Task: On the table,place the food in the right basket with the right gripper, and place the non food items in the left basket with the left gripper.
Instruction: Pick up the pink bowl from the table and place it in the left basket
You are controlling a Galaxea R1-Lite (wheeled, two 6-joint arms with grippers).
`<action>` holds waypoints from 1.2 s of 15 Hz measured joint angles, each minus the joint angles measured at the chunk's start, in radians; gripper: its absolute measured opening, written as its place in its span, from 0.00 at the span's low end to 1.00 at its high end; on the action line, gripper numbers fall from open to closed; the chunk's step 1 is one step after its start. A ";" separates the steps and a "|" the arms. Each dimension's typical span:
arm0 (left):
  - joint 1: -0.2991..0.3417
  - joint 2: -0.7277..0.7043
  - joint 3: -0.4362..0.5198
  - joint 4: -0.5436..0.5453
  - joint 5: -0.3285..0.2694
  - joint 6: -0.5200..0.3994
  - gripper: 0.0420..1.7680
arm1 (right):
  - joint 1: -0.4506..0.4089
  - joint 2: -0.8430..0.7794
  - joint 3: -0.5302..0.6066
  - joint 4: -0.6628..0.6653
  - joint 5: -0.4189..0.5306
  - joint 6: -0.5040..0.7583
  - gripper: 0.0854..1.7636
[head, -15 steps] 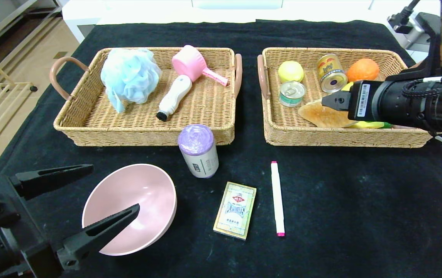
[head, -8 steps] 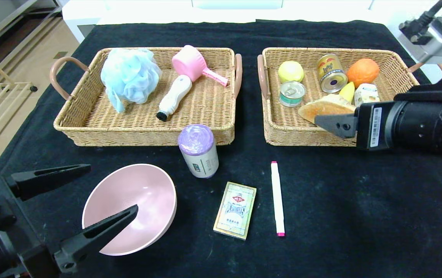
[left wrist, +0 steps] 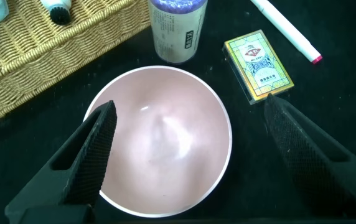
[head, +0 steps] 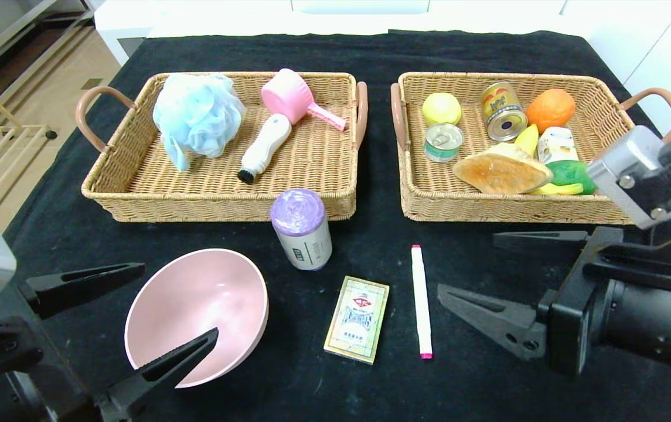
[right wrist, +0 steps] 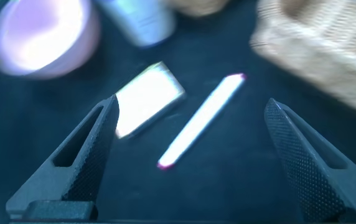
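1. We're hovering our left gripper [head: 130, 319], jaws apart, over the pink bowl [head: 194, 313] on the desk.
2. We're holding our right gripper [head: 490, 275], jaws apart and empty, beside the marker [head: 421, 300].

right gripper [right wrist: 187, 155]: two dark textured fingers spread wide, nothing between them
white marker pen with pink tip [right wrist: 200, 121]: lying diagonally on the black cloth [right wrist: 240, 168], between the fingers
pale rectangular card box [right wrist: 147, 99]: just beside the pen, ten o'clock of it
pink round bowl [right wrist: 38, 37]: eleven o'clock, blurred
woven wicker basket [right wrist: 327, 50]: two o'clock
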 joint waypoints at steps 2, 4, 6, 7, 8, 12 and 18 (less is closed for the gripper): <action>-0.001 0.002 -0.001 0.000 0.000 -0.001 0.97 | -0.018 0.000 0.031 -0.009 0.101 -0.042 0.96; -0.001 0.003 0.000 0.000 0.000 0.000 0.97 | -0.055 0.003 0.059 -0.032 0.192 -0.066 0.96; -0.003 0.008 0.002 0.000 0.000 0.000 0.97 | -0.084 0.008 0.110 -0.093 0.234 -0.071 0.96; -0.003 0.012 0.003 0.000 0.001 -0.001 0.97 | -0.091 0.008 0.148 -0.141 0.254 -0.075 0.96; -0.003 0.018 0.006 0.000 0.006 -0.001 0.97 | -0.094 0.008 0.190 -0.193 0.269 -0.079 0.96; -0.006 0.038 0.012 -0.007 0.043 -0.001 0.97 | -0.130 0.010 0.327 -0.368 0.333 -0.093 0.96; -0.007 0.033 -0.001 -0.013 0.047 -0.003 0.97 | -0.150 0.010 0.454 -0.536 0.342 -0.099 0.96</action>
